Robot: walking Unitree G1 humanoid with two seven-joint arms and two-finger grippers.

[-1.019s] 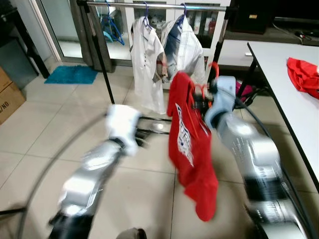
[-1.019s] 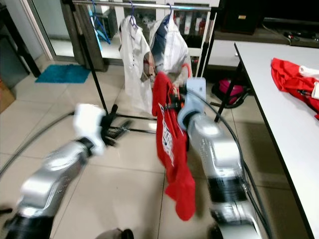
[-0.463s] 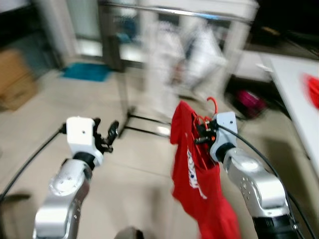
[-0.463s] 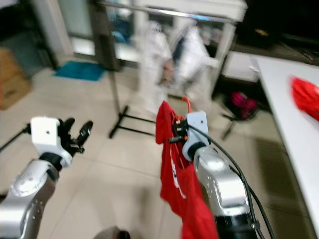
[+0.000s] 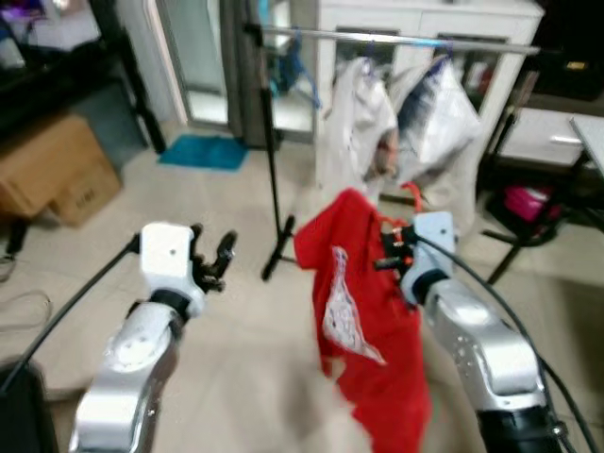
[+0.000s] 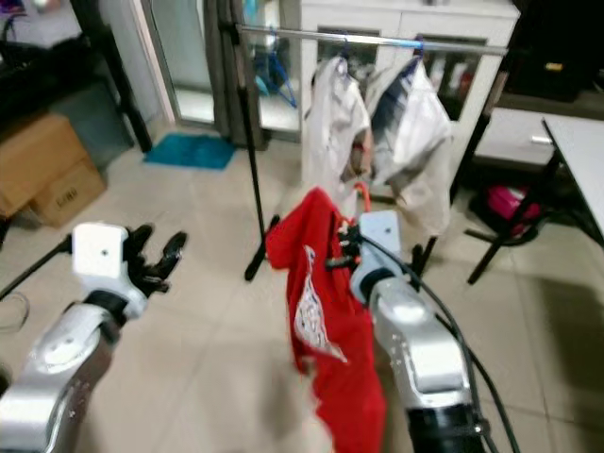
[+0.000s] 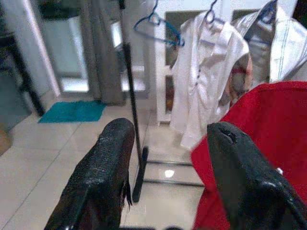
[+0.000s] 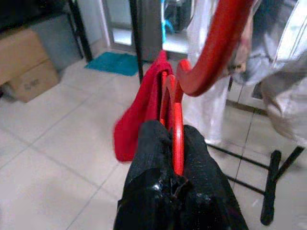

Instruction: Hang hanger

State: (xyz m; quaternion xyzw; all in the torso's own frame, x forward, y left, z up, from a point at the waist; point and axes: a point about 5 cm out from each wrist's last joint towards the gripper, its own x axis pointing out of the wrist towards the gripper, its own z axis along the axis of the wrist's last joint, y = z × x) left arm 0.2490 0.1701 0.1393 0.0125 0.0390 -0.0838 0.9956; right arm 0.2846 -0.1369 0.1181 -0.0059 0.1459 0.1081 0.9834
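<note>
A tiled floor [image 5: 236, 330] of pale, glossy squares runs far toward a white cabinet [image 5: 425, 28] and a glass door. Across the far middle stands the rack [image 6: 368, 40], a thin metal rail on dark uprights with a black foot. Two white shirts [image 6: 335, 123] of light crumpled cloth hang from it on blue hangers, and an empty blue hanger [image 7: 158, 28] hangs to their left. A cardboard box [image 5: 52, 175] sits far left, with a teal mat [image 5: 203, 151] beyond it. The red shirt [image 5: 363, 311], soft and limp with a pale print on the front, drapes down in the near middle, short of the rack. It rides on the red hanger [image 8: 175, 124], smooth plastic with a curved hook [image 8: 216, 43], which the right gripper [image 8: 172, 139] holds, jaws clenched on the thin red bar below the hook. The left gripper [image 7: 172, 167] is raised at the left with jaws released and nothing between its thick, rough-textured fingers [image 7: 108, 172]. The job looks roughly midway: the shirt is on the hanger and in hand, but the hook is not yet over the rail. What remains, I judge, is to close in, lift the hook above the rail, likely in the free stretch beside the shirts, set it down and let go.
</note>
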